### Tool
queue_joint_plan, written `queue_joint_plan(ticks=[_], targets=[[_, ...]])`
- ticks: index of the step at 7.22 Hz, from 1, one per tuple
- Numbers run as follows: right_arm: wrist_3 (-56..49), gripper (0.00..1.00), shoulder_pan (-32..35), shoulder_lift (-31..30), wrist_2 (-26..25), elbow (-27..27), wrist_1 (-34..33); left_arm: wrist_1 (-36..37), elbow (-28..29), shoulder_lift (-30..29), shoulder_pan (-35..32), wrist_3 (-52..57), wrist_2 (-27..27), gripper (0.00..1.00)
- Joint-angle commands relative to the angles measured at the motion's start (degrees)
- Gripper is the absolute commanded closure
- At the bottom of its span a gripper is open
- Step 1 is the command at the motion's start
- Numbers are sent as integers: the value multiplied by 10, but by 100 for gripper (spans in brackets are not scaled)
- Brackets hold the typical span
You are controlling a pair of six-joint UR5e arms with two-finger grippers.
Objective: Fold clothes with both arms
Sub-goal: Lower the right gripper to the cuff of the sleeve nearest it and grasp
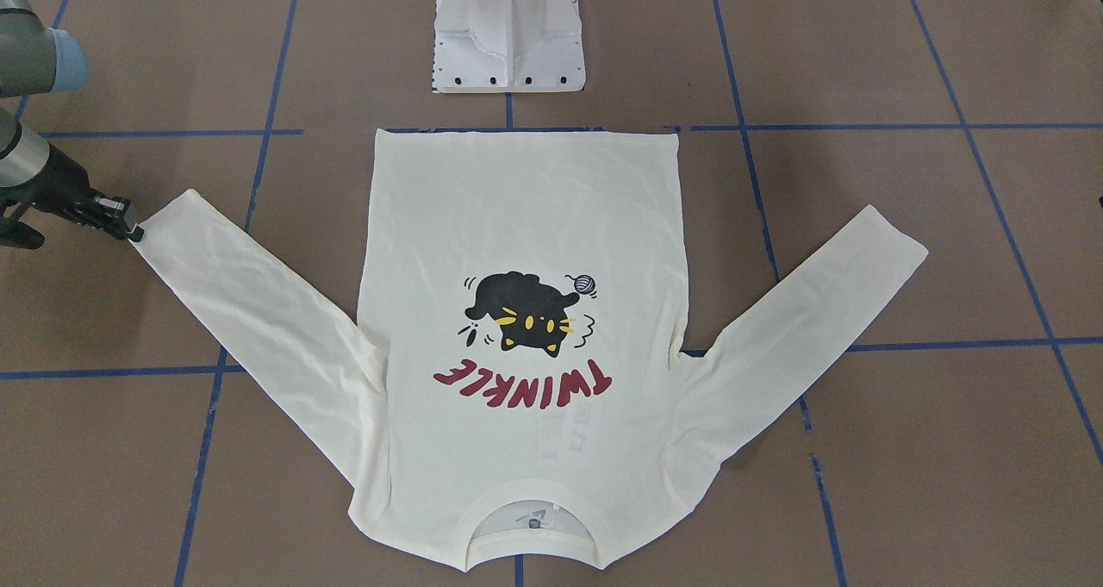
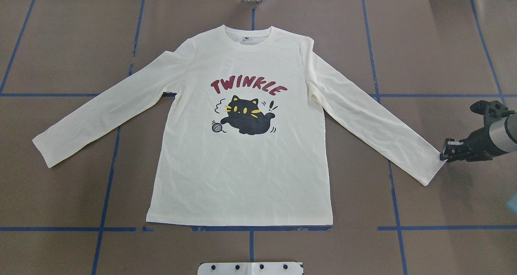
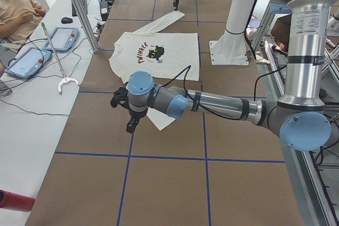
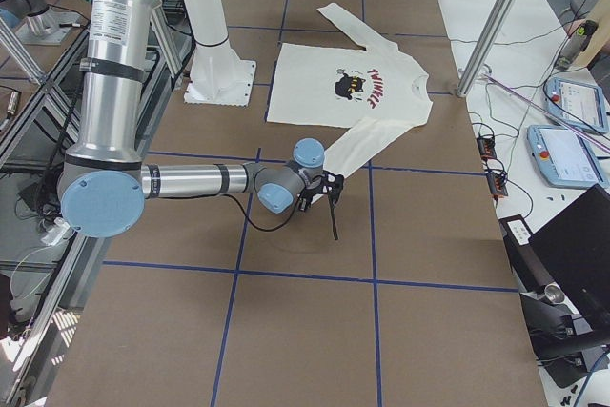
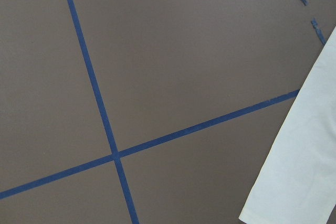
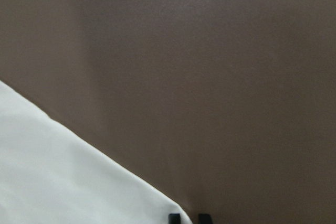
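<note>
The cream long-sleeve T-shirt [image 1: 526,216] lies flat on the brown table, print side up, with both sleeves spread; it also shows in the overhead view [image 2: 242,174]. My right gripper [image 2: 443,156] is low at the cuff corner of the sleeve on my right [image 2: 424,166]. In the right wrist view its two black fingertips [image 6: 174,217] stand apart at the corner of that cuff [image 6: 63,177], and I cannot tell if cloth is between them. My left gripper [image 3: 130,126] hovers beside the other cuff [image 5: 299,166]; I cannot tell if it is open or shut.
The white pedestal base [image 1: 508,44] stands behind the shirt's hem. Blue tape lines [image 2: 105,178] grid the table. An operator [image 3: 16,3], tablets [image 3: 26,62] and metal frame posts [image 3: 79,9] are along the far side.
</note>
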Motion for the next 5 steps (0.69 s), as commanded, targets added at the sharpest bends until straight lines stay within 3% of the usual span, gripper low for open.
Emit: queue_joint_plan(ticks=[1, 2, 3, 4, 5], targets=[[-1, 100, 0, 2, 5, -1, 0, 0, 0, 0, 0, 0, 0, 0], [0, 100, 1, 3, 6, 13, 1, 0, 0, 0, 0, 0, 0, 0], [7, 100, 0, 5, 8, 61, -7, 0, -6, -1, 0, -2, 0, 0], [55, 100, 0, 33, 13, 99, -24, 0, -7, -1, 0, -2, 0, 0], [99, 100, 0, 106, 19, 112, -77, 0, -7, -2, 0, -1, 0, 0]])
